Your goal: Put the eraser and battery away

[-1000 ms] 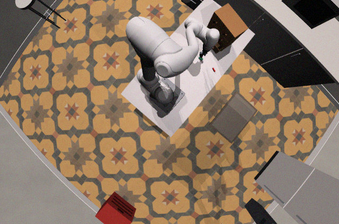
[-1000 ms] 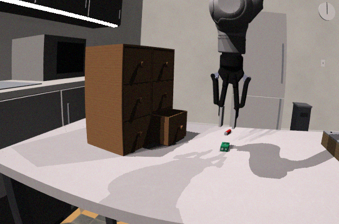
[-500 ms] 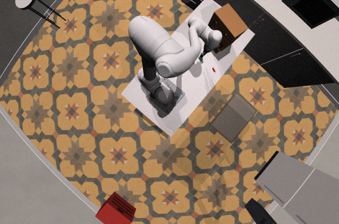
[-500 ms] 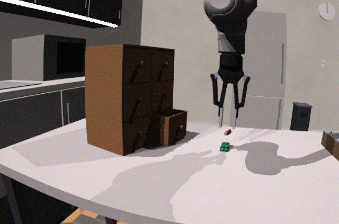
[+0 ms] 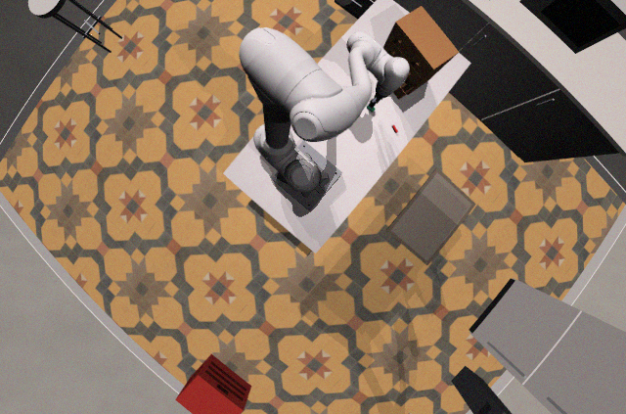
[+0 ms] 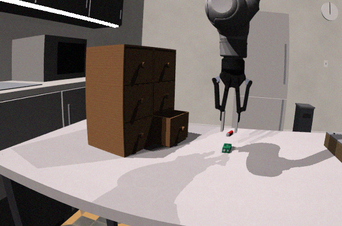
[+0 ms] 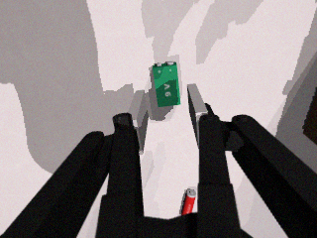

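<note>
Chest [image 5: 426, 37] [image 6: 105, 93] standing L, bottom-row R drawer [image 5: 401, 93] [image 6: 175, 135] [image 7: 312, 119] jutting out, awaiting batt. Eraser not showing; can't tell if stowed. 9V batt [image 6: 226, 148] [image 7: 166, 84] lying flat on bench [image 5: 314, 240] [image 6: 124, 190] [image 7: 119, 30], terminals facing away from red cell [image 5: 394, 128] [image 6: 230, 133] [image 7: 188, 202]. Jaws [image 5: 375, 104] [image 6: 229, 130] hovering above, part-open, gripping nothing. Prob. lining up pick: want centring over batt, widening a bit for clearance, lowering straight, pinching long sides evenly. Red cell staying put, R of drawer.
</note>
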`<control>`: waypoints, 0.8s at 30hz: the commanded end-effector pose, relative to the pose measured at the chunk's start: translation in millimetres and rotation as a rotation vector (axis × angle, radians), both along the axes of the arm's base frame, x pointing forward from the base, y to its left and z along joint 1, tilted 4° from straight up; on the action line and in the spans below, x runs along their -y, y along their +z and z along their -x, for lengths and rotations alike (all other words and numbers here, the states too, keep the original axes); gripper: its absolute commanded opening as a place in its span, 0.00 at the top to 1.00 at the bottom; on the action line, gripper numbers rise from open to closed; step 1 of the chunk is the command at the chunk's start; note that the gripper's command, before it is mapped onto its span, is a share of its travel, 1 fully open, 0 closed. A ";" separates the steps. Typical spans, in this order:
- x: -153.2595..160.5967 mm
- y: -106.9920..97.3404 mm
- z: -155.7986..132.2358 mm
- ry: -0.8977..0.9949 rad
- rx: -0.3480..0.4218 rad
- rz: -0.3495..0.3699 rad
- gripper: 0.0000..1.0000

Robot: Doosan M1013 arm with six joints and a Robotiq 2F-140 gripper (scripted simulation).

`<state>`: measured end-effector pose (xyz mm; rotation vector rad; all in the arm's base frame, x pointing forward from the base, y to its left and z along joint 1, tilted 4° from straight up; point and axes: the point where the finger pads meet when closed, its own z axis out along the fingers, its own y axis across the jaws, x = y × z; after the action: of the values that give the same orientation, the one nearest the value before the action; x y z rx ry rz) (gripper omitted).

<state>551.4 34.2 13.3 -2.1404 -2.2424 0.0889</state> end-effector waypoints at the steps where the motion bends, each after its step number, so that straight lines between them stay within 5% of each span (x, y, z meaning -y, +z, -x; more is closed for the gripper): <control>1: 0.2 -8.6 0.5 0.000 0.000 0.000 0.74; 24: 1.1 -41.8 2.6 0.000 0.000 0.000 0.74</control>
<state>548.8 33.1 -27.8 -2.1404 -2.2425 0.0888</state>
